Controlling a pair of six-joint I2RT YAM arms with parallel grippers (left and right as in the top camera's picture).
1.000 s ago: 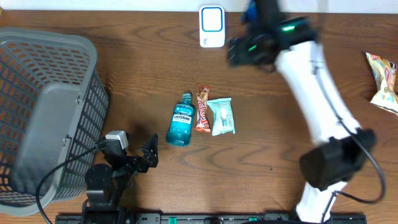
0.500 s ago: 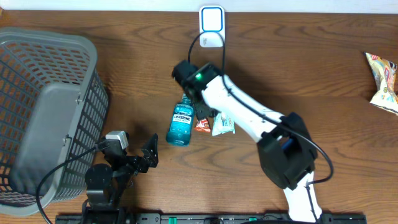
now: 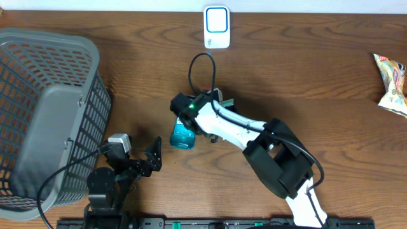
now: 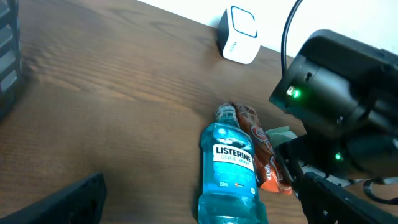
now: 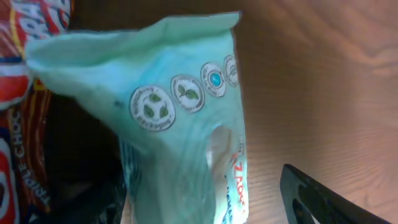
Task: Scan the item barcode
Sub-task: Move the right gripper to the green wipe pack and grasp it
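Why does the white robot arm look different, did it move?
Yes. The right arm's gripper swung from beside the white scanner box, at the table's far edge, down toward the blue mouthwash bottle mid-table.

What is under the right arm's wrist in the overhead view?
Under the right gripper, the mouthwash bottle shows partly. The candy bar and mint-green packet are covered from overhead; wrist views show them beside the bottle.

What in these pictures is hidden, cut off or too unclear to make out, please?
- Overhead: the right arm covers the green packet and candy bar; only part of the mouthwash bottle shows.
- Right wrist: the green packet is cut off at the bottom edge, with no barcode showing.
- Left wrist: the bottle's small print is too small to read.
- Overhead: the snack bag is cut off at the right edge.
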